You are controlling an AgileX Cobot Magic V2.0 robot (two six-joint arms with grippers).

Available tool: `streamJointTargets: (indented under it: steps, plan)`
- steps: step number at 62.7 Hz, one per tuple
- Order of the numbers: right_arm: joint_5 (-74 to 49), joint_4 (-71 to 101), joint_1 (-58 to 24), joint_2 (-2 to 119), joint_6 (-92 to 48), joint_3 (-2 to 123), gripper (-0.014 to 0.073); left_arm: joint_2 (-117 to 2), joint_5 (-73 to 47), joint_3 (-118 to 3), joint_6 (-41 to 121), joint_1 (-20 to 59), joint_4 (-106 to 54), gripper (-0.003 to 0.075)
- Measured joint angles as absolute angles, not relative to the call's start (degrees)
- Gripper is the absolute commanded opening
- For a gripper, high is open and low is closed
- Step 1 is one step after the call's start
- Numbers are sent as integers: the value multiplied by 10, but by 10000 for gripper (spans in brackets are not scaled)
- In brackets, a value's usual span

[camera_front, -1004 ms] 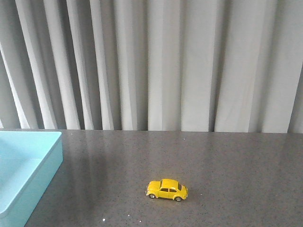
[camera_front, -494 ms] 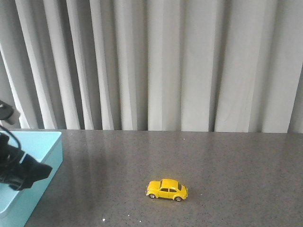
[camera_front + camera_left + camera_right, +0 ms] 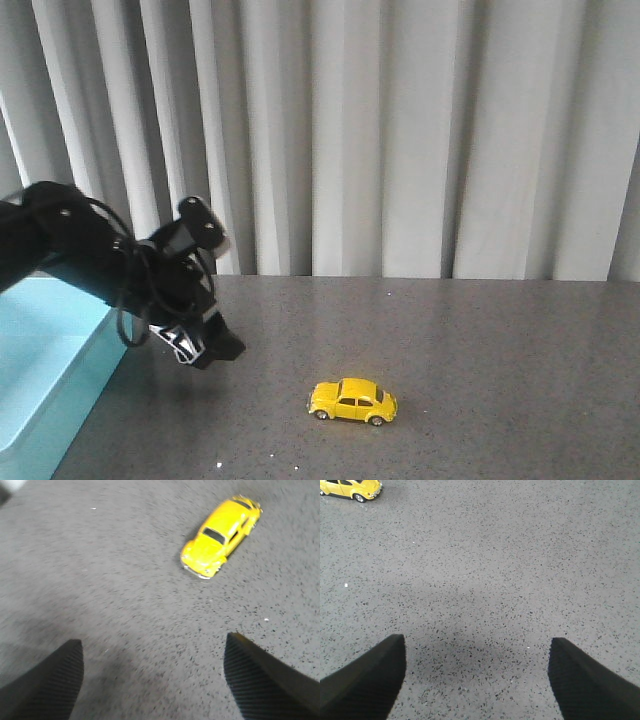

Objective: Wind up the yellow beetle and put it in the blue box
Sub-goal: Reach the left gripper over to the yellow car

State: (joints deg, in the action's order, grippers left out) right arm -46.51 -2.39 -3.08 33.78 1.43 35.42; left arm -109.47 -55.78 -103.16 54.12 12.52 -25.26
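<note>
- Front view: yellow beetle (image 3: pixel 352 401) is sitting untouched on the grey table (image 3: pixel 480 340), well right of the blue box (image 3: pixel 60 375); winding and storing are both pending.
- Left gripper (image 3: pixel 200 345), fingers spread, is hovering between them.
- Right gripper (image 3: pixel 475 680) is gaping empty.

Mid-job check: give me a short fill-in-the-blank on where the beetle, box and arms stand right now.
1. The beetle sits on the ____, not in the box.
2. The ____ gripper shows in the front view.
3. Both grippers' jaws are ____; the right gripper holds nothing.
4. The beetle's colour is ____.

Missing words: table; left; open; yellow
</note>
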Motion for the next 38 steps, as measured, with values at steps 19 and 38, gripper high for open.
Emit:
streamJointTargets:
  steps: [19,38]
  plan:
    - [-466,-24,-31,338,14,354,565,-1272,-670,-1227,592,178,-230,556]
    - [-466,-24,-31,338,14,354,565,-1384,-709,-1380,622,198,-266,556]
